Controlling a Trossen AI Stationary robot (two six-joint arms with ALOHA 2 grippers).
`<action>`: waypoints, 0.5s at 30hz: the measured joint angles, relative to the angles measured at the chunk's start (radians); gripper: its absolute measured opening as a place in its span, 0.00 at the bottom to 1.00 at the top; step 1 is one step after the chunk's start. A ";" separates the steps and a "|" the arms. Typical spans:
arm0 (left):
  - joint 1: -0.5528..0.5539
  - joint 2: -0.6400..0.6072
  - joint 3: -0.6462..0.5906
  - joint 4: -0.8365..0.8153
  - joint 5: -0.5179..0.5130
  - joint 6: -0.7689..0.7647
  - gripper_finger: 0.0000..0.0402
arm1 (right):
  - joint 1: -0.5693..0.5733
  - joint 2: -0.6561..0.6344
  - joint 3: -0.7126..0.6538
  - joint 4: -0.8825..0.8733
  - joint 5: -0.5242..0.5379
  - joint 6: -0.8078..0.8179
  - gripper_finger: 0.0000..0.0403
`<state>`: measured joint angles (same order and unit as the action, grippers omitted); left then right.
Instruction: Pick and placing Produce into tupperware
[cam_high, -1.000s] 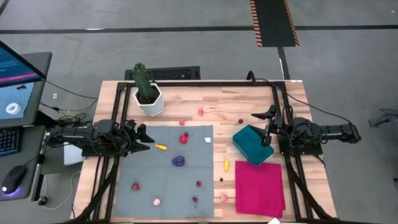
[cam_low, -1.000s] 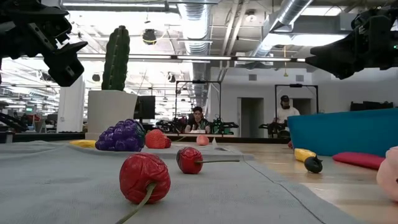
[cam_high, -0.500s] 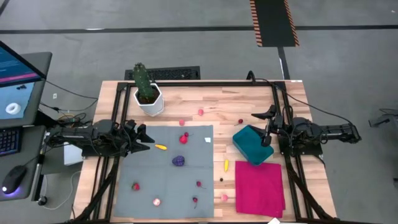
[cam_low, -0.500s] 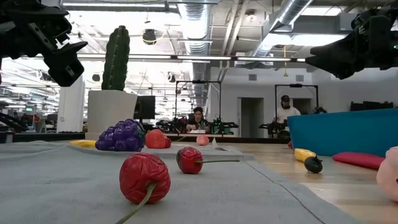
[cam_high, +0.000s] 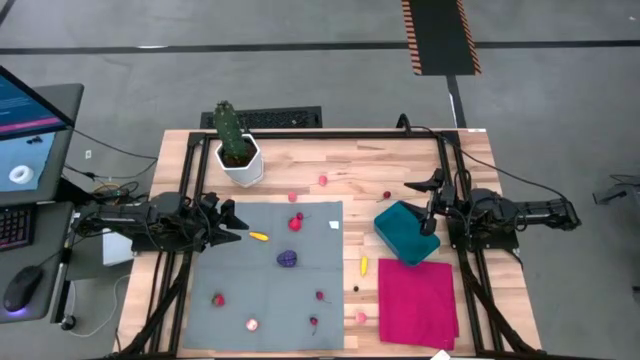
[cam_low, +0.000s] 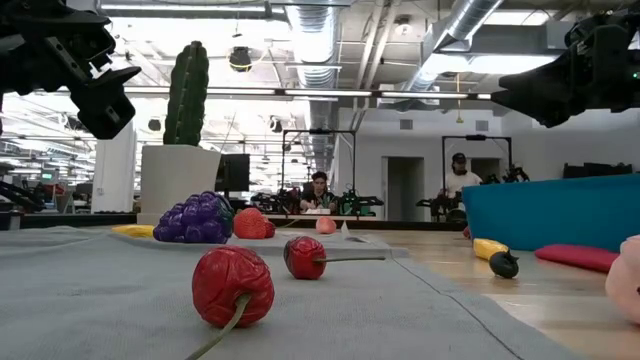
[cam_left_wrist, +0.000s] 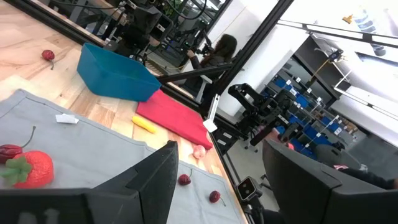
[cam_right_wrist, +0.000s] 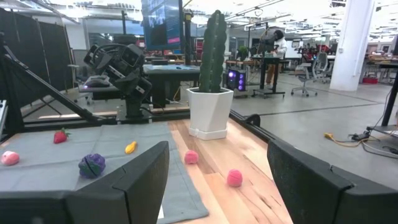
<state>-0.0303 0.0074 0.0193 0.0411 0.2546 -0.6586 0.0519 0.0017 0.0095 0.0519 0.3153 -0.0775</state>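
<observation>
From above, the left gripper (cam_high: 232, 222) hangs over the grey mat's (cam_high: 230, 300) left edge, fingers apart and empty. The right gripper (cam_high: 431, 203) hovers by the teal tub (cam_high: 405, 233), also spread. Produce lies scattered on the mat and wood.

At table height, purple grapes (cam_low: 193, 219) and red cherries (cam_low: 233, 286) sit near.

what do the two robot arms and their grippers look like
Both arms are dark, almost black, built of chunky jointed segments with dark cables trailing off each base. The left gripper and right gripper each end in two broad, flat, matte black fingers, plain and unmarked, as the wrist views show.
</observation>
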 joint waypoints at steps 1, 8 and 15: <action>0.000 0.000 0.000 0.001 -0.005 0.003 0.56 | 0.000 0.000 0.000 0.001 0.000 0.018 0.74; 0.000 0.000 -0.003 -0.009 -0.324 0.084 0.56 | -0.007 0.000 -0.001 0.009 0.001 0.452 0.74; 0.000 0.000 0.000 0.006 -0.588 0.199 0.56 | -0.020 0.000 -0.001 0.001 0.004 0.540 0.74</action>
<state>-0.0307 0.0078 0.0189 0.0473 -0.3335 -0.4592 0.0316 0.0017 0.0090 0.0525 0.3192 0.4626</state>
